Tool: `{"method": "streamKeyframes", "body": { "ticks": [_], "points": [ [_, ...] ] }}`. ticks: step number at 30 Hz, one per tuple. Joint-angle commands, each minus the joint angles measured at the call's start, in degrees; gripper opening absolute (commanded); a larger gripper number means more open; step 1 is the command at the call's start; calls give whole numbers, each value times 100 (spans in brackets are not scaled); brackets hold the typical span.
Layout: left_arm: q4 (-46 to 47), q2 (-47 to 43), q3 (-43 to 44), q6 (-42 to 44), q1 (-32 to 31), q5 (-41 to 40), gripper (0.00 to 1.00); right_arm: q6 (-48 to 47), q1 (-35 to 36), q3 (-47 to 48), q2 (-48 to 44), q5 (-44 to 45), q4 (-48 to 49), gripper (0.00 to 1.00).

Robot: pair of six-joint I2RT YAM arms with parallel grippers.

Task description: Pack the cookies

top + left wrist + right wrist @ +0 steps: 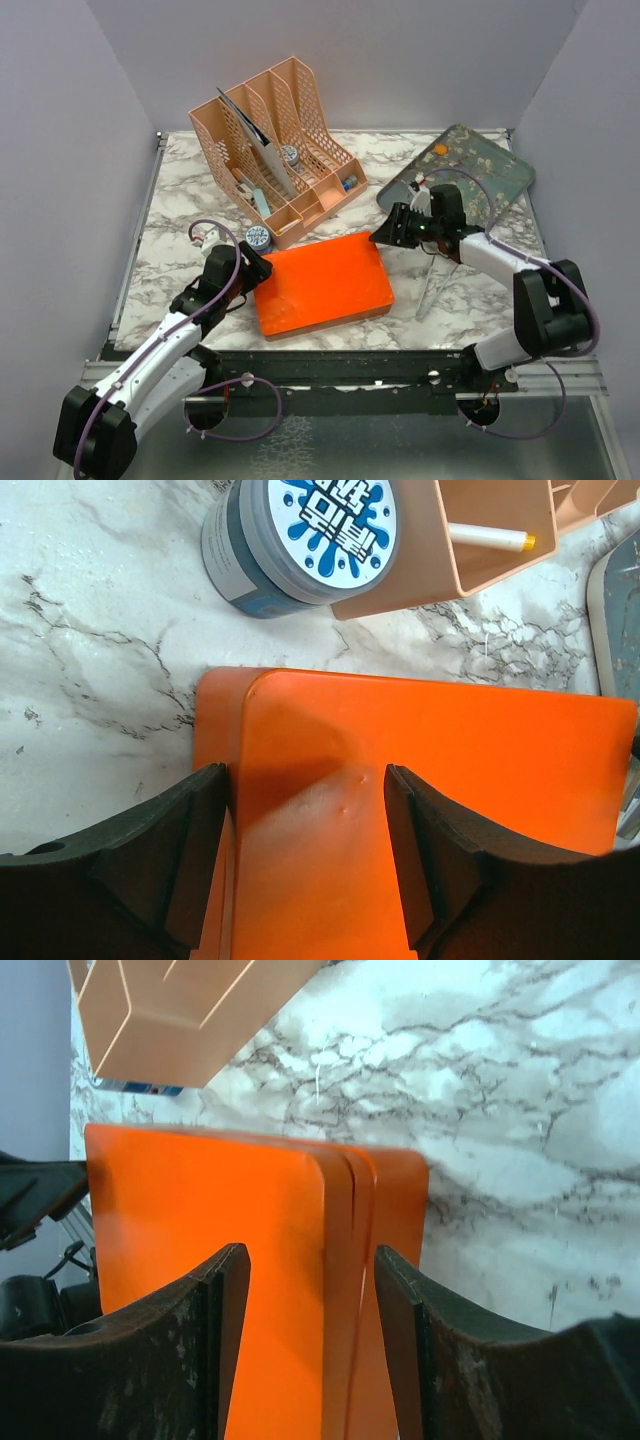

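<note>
The marble table (170, 200) is carrying a flat orange box (322, 283) at its middle. A peach desk organizer (275, 140) is standing just behind it, crowding the box's far edge. A floral tray (480, 165) is lying at the right rear, and one orange cookie (440, 150) is sitting on it, well apart from both arms. The left gripper (252, 272) is straddling the box's left end, jaws spread. The right gripper (385, 232) is straddling the far right corner, jaws likewise apart, contact unclear. The left wrist view is showing the lid design of the round tin (300, 540), a blue splash with lettering too cropped to read, and a white marker (490, 537) lying in the organizer.
</note>
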Motion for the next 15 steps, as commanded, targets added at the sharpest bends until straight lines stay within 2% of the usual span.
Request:
{"method": "streamKeyframes", "body": {
  "ticks": [1, 8, 15],
  "points": [
    [26, -19, -4, -13, -25, -150, 69, 127, -12, 430, 669, -173, 540, 58],
    [105, 211, -41, -36, -25, -143, 69, 184, -11, 546, 1654, -321, 919, 47],
    [226, 368, -129, -54, -25, -81, 68, 133, -77, -71, 2045, -151, 1124, 36]
  ]
}}
